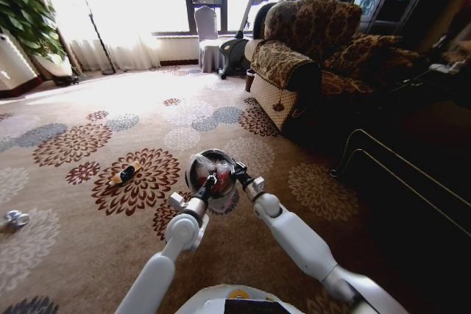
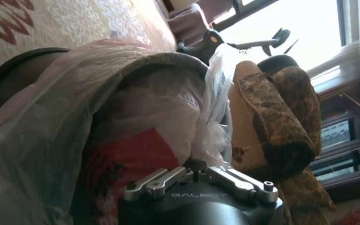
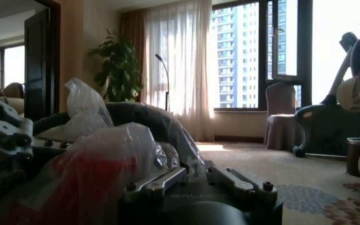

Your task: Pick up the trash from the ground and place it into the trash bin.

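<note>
Fingertips of both pincers hidden against the trash bin (image 1: 212,173) liner; bin contents blurred red.

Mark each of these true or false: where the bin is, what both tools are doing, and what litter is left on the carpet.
1. Both tools grip the bin at its rim. True: the left tool and right tool meet it from either side.
2. The bin has no liner. False: a pale plastic bag lines it.
3. A yellow-black packet lies on the carpet, on the robot's left. True.
4. The packet lies inside the bin. False: it lies apart from it, on a flower pattern.
5. The bin stands on the sofa. False: it is over the carpet, in front of the robot.
</note>
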